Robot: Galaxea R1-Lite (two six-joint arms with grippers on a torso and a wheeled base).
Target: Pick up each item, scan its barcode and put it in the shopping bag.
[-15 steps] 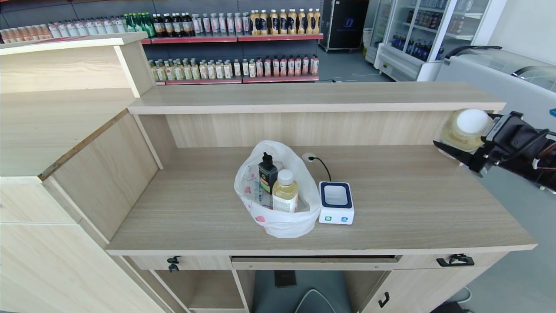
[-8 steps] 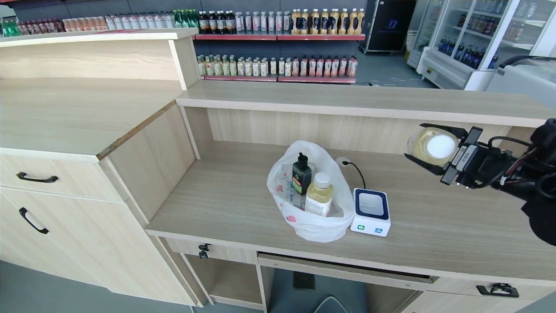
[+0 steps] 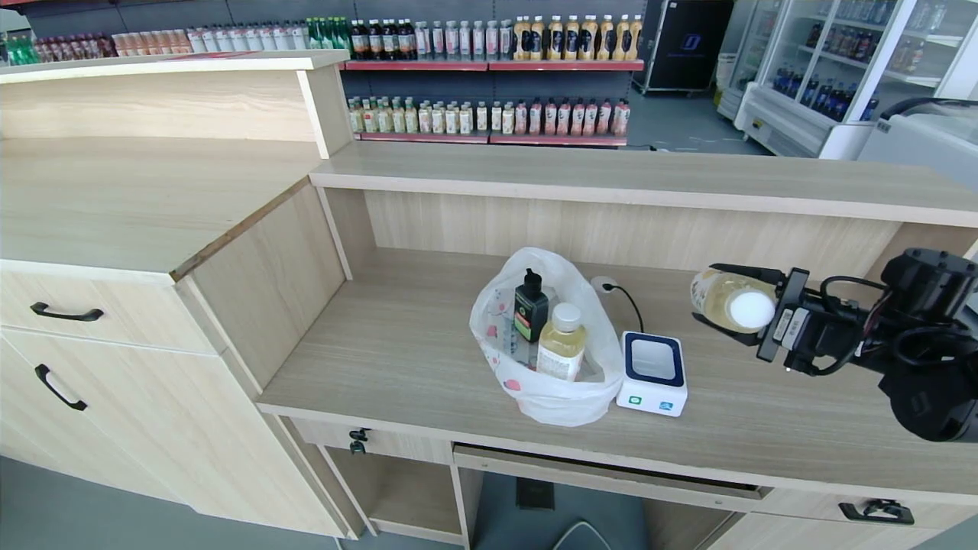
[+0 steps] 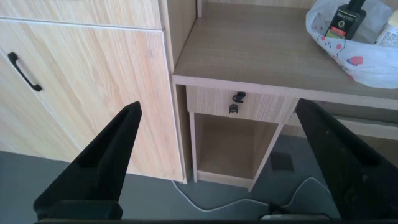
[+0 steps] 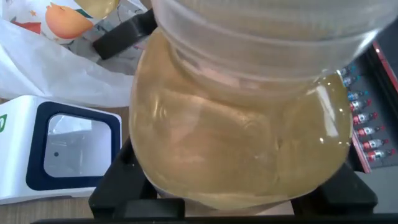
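Observation:
A white plastic shopping bag (image 3: 535, 397) stands mid-counter, holding a black bottle (image 3: 529, 305) and a yellow drink bottle (image 3: 561, 341). Just right of it sits the white scanner (image 3: 653, 372) with its dark-framed window facing up. My right gripper (image 3: 707, 293) is shut on another yellow bottle (image 3: 733, 302), held lying on its side above the counter, up and right of the scanner. From the right wrist, that bottle (image 5: 242, 124) hangs to the right of the scanner (image 5: 68, 149) and bag (image 5: 56, 56). My left gripper (image 4: 219, 106) is open, low in front of the counter.
A black cable (image 3: 626, 302) runs from the scanner to a hole at the back. A raised ledge (image 3: 611, 179) walls the counter's far side, and a taller cabinet (image 3: 153, 198) stands at the left. Bare countertop lies left of the bag and right of the scanner.
The head camera swung early on. Since then my right gripper has carried the bottle down and left, closer to the scanner, and tipped it over further. The bag and scanner stay put.

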